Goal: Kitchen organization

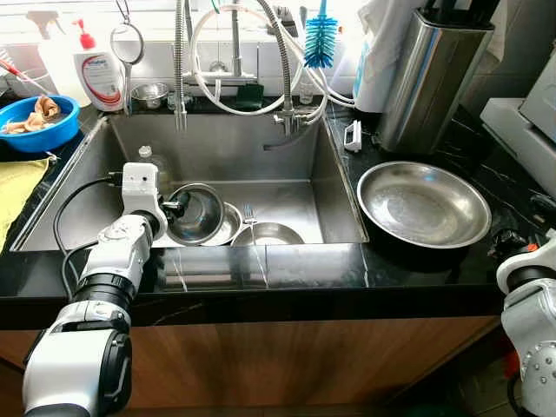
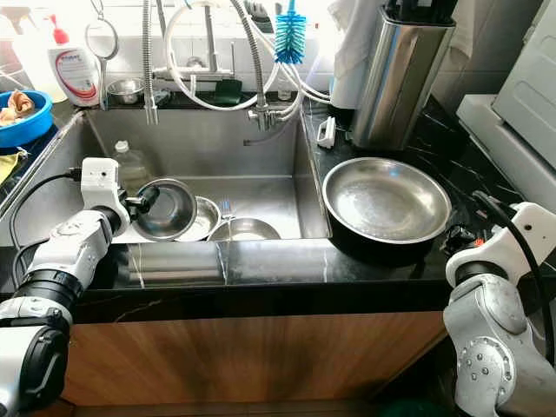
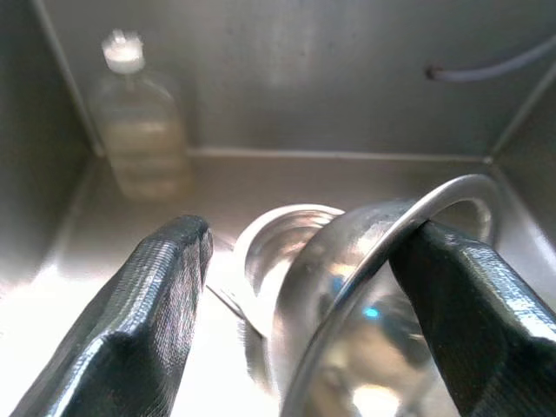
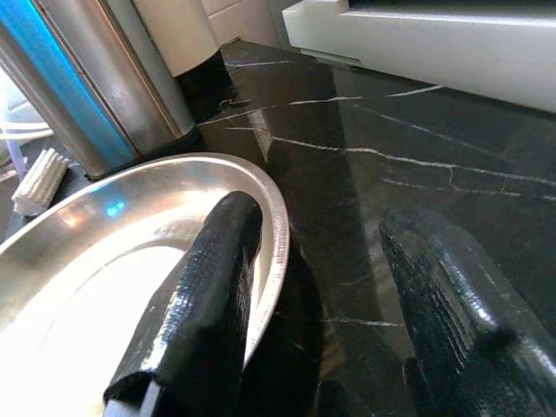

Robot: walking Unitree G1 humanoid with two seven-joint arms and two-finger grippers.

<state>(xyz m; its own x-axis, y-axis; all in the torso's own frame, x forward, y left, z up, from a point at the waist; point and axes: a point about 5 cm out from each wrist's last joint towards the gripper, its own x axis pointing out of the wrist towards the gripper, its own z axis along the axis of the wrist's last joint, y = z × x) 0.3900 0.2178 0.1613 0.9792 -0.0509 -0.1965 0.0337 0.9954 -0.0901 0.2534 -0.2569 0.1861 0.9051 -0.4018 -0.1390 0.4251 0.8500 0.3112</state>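
**Steel bowl with its rim between the open fingers inside the sink**

Risk is considered first, from left to right. On the left counter a blue bowl (image 1: 35, 122) with scraps is seen, well apart from the work. In the sink (image 1: 217, 148) the left gripper (image 1: 174, 208) is reached down from the left side, and one black finger (image 3: 469, 321) is pressed against the rim of a small steel bowl (image 1: 198, 213), which is tilted on its edge. The other finger (image 3: 148, 304) is seen apart from the rim in the left wrist view, so the bowl is judged to be not yet held. If the bowl is lifted like this, it could slip and fall on the second bowl (image 1: 269, 233) and the fork (image 1: 249, 214) lying just beside it. A plastic bottle (image 3: 139, 130) is standing in the far corner of the sink and could be knocked if the arm is swung that way.

The left arm is bent forward over the counter edge, with the wrist turned into the basin.

On the right counter a large steel pan (image 1: 424, 205) is resting near a tall steel container (image 1: 434, 78). The right gripper (image 4: 321, 321) is held low beside the pan, its fingers spread, one over the pan rim and one over the black counter (image 4: 434, 174); nothing is gripped. A careless move here could push the pan.
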